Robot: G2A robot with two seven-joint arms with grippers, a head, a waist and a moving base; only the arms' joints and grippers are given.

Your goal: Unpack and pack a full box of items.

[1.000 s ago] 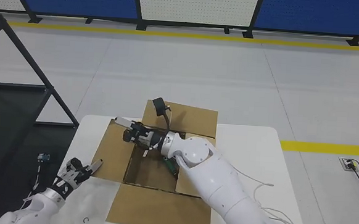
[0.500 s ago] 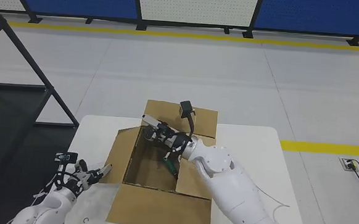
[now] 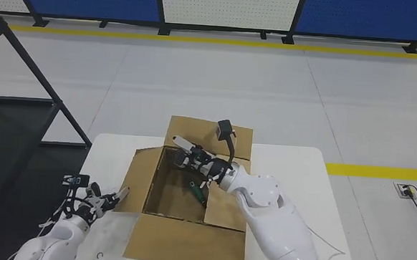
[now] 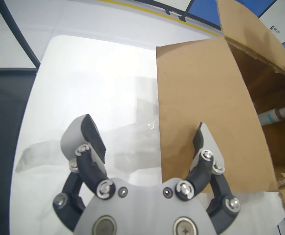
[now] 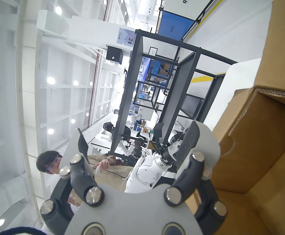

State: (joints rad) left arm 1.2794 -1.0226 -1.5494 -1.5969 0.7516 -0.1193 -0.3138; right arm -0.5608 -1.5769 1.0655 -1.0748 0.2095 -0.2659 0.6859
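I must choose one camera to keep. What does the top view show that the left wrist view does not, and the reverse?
Top view: the right pincer, open above the far edge of the box, and a green item inside it. Left wrist view: crumpled clear plastic on the table ahead of the left pincer. Both: the cardboard box, the white table, the left pincer, open.

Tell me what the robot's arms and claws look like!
The right arm and left arm are shiny white and rounded. The left gripper and right gripper each have a grey metal plate, black links, silver screws and two pale grey fingers with black rubber pads. A black camera on a curved black stalk tops the right wrist.
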